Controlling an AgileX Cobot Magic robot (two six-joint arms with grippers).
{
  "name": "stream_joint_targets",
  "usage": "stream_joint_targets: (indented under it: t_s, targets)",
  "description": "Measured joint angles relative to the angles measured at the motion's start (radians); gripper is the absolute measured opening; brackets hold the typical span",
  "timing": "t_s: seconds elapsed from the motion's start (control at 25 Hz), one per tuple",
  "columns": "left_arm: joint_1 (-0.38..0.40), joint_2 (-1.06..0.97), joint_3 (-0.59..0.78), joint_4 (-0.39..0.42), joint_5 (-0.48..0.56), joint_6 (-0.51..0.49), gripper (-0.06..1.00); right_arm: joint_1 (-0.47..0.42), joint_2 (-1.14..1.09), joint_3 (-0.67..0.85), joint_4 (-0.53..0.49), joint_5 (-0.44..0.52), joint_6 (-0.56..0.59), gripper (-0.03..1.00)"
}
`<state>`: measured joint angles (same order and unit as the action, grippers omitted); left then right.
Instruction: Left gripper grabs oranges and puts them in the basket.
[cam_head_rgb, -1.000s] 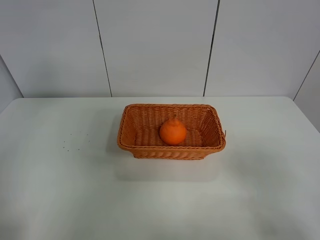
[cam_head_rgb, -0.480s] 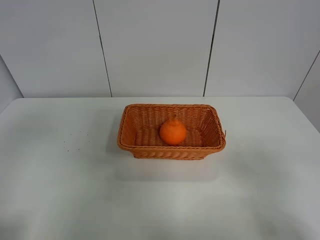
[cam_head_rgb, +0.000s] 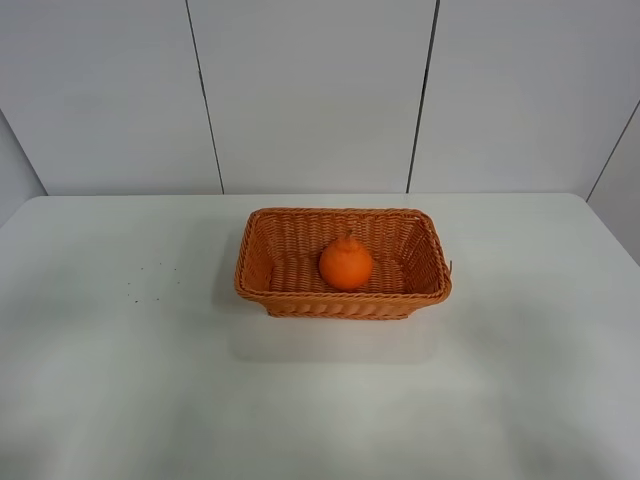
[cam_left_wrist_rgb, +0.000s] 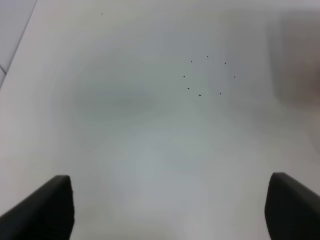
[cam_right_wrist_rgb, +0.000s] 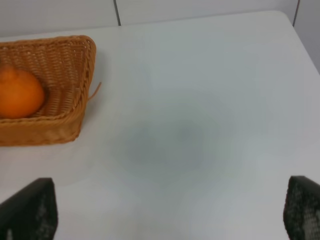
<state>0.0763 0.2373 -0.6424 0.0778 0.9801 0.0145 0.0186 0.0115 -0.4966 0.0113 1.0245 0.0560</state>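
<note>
The orange (cam_head_rgb: 346, 264) sits inside the wicker basket (cam_head_rgb: 262, 284) at the middle of the white table; it also shows in the right wrist view (cam_right_wrist_rgb: 19, 93) within the basket (cam_right_wrist_rgb: 75, 65). Neither arm appears in the exterior high view. In the left wrist view my left gripper (cam_left_wrist_rgb: 167, 210) is open and empty over bare table, its fingertips (cam_left_wrist_rgb: 47, 207) far apart. In the right wrist view my right gripper (cam_right_wrist_rgb: 170, 212) is open and empty, well to the side of the basket.
A few small dark specks (cam_head_rgb: 150, 280) mark the table left of the basket, also in the left wrist view (cam_left_wrist_rgb: 205, 77). A panelled grey wall (cam_head_rgb: 320, 90) stands behind the table. A blurred brown patch (cam_left_wrist_rgb: 300, 60) lies at the left wrist view's edge.
</note>
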Motion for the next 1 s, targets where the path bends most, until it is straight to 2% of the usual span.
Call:
stream_joint_targets:
  t_s: [0.36, 0.64, 1.0]
  targets:
    - [0.000, -0.132, 0.120, -0.002, 0.027, -0.034, 0.87, 0.000, 0.000, 0.000, 0.000, 0.000, 0.000, 0.69]
    - [0.000, -0.136, 0.139, -0.001, 0.075, -0.040, 0.87, 0.000, 0.000, 0.000, 0.000, 0.000, 0.000, 0.69]
    - [0.000, -0.136, 0.145, 0.000, 0.077, -0.040, 0.87, 0.000, 0.000, 0.000, 0.000, 0.000, 0.000, 0.69]
